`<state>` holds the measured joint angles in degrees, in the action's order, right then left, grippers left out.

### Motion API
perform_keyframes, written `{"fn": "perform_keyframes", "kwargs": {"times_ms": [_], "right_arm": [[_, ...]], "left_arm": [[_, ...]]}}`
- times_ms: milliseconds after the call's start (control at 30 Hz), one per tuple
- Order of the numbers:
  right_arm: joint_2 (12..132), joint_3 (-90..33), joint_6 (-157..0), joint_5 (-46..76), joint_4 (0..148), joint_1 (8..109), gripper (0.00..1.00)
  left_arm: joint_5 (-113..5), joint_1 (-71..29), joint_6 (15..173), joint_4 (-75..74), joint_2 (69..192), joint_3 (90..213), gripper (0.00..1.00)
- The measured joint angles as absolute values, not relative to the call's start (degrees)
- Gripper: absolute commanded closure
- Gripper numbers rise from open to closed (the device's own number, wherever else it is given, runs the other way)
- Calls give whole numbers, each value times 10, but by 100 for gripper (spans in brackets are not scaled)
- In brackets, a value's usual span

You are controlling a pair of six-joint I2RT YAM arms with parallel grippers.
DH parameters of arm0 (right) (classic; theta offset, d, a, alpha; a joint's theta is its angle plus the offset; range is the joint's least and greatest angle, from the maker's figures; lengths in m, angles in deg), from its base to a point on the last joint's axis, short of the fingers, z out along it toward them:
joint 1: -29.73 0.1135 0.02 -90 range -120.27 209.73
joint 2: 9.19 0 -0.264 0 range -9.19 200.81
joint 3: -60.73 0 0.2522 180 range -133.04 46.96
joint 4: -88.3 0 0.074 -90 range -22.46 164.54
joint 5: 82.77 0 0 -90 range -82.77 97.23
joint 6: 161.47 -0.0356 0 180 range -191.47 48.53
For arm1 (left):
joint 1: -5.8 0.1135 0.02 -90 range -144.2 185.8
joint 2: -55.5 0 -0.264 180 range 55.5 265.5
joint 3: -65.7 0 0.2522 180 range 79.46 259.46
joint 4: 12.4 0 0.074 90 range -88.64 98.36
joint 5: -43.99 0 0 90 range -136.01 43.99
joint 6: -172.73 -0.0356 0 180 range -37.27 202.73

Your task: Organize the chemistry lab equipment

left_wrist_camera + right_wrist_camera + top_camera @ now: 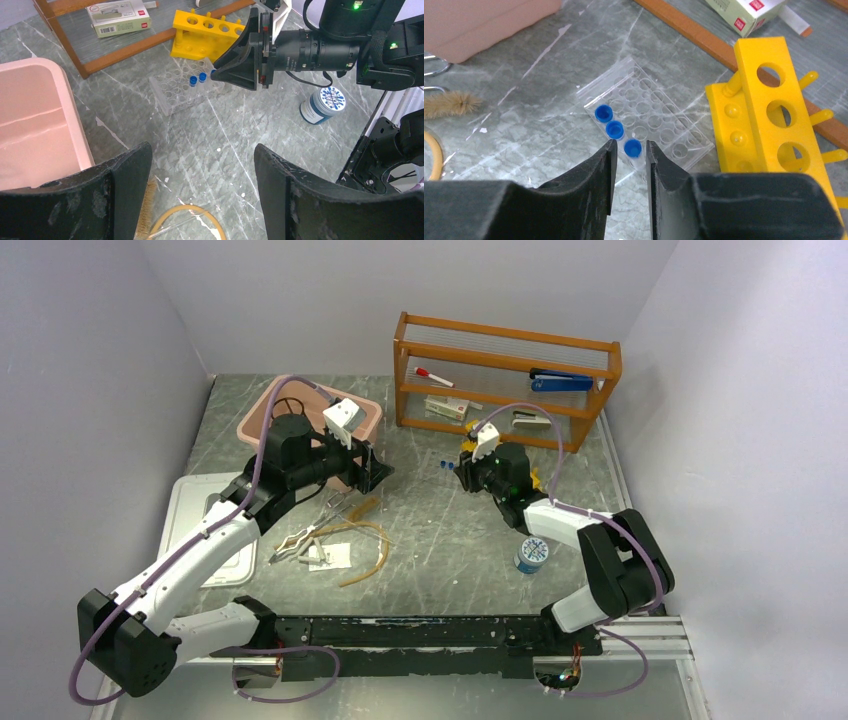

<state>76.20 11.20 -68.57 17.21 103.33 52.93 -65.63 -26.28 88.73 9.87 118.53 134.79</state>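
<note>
— Over the clear rack [659,125], just far of the table's middle: how does the right gripper [631,143] stand?
— Jaws narrowly parted. One blue-capped tube [632,148] sits in the rack's edge row, right between the fingertips. A sliver of gap shows on either side of its cap, so I see no squeeze on it.
— And the other tubes?
— Two more blue caps [614,129] stand next along the same row, outside the jaws. A yellow rack [769,100] stands just beside the clear one.
— What about the left gripper [200,150]?
— Spread wide, nothing between its fingers, hovering above the table left of the clear rack. The tan rubber tubing [368,570] lies on the near side of it. The silvery tongs [298,540] lie further left, and the pink bin [262,418] is at the far left.
</note>
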Motion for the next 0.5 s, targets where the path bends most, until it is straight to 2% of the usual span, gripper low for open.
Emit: {"fn": "perform_keyframes", "kwargs": {"times_ms": [500], "right_arm": [[705, 79, -739, 135, 957, 529, 52]], "left_arm": [[-656, -263, 890, 99, 1185, 1348, 22]]}}
